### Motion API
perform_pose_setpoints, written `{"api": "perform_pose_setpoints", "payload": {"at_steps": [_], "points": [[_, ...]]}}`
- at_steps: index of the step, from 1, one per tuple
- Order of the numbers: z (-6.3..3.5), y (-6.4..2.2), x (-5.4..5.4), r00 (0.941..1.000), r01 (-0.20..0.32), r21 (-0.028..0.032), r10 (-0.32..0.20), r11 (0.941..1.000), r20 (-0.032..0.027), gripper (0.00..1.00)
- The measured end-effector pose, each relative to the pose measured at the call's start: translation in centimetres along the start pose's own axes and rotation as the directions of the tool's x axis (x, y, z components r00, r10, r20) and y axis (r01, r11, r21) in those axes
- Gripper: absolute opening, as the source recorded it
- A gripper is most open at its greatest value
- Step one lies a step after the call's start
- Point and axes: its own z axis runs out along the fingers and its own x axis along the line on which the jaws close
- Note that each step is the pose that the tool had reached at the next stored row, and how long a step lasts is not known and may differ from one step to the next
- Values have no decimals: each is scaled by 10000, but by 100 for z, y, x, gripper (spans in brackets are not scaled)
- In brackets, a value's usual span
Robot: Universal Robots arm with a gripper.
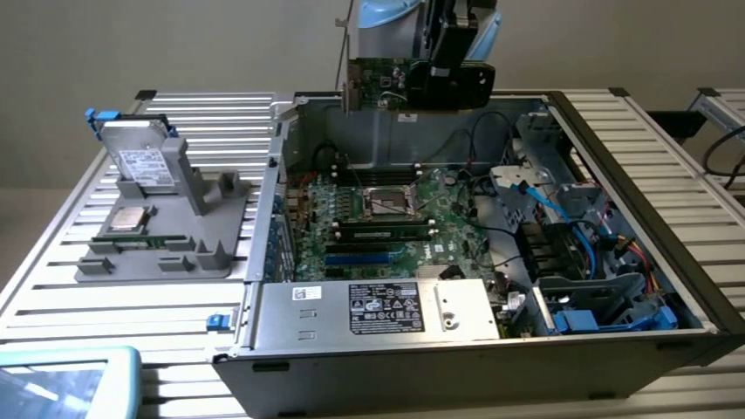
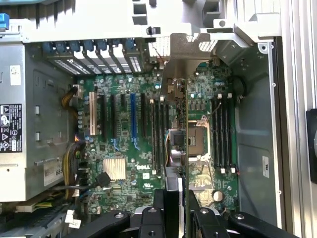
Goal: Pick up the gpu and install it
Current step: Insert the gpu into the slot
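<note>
Bench: the ribbed metal bench [image 1: 70,288] carries the open computer case [image 1: 466,371], whose near wall lies at six o'clock in the exterior view.
Power supply: a silver box with a black label [image 1: 385,307] sits just inside that near wall.
Motherboard: the green board [image 1: 390,205] lies flat at the centre of the case. Its long expansion slots, one of them blue [image 2: 132,116], run side by side and look bare. The processor socket [image 2: 190,141] sits uncovered between the banks of memory slots.
Cables: blue and black leads [image 1: 538,199] hang loose at three o'clock of the board.
Parts holder: a grey holder [image 1: 174,231] stands on the bench at nine o'clock of the case, with a silver hard drive [image 1: 146,164] upright in it.
gpu: the gpu [image 1: 379,80] is lifted and hangs on edge above the far wall of the case at twelve o'clock, touching nothing below. Its metal bracket points toward nine o'clock.
Jaws: clenched on the gpu, with one of the fingers [image 2: 157,210] on each face, at the end away from the bracket.
Progress: the card is picked up but not seated.
Risk, alignment: seen from the wrist, the card's edge appears to line up over the socket and memory banks rather than a long slot. A straight descent from here would likely strike them.
Risk, grip: the card is held at one end only, so it could tilt or slip and its connector edge would meet the slot askew.
Risk, bracket: the bracket could catch on the case's rear wall if it comes down off line.
Risk, cables: the loose leads could snag the card.
</note>
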Motion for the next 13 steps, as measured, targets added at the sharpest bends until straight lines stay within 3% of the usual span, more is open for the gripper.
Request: {"api": "perform_pose_setpoints", "payload": {"at_steps": [10, 13], "points": [[40, -4, 48, 10000, 4, -3, -4, 10000, 45, 27], [56, 1, 59, 9999, 8, -5, -8, 10000, 116, 27]]}}
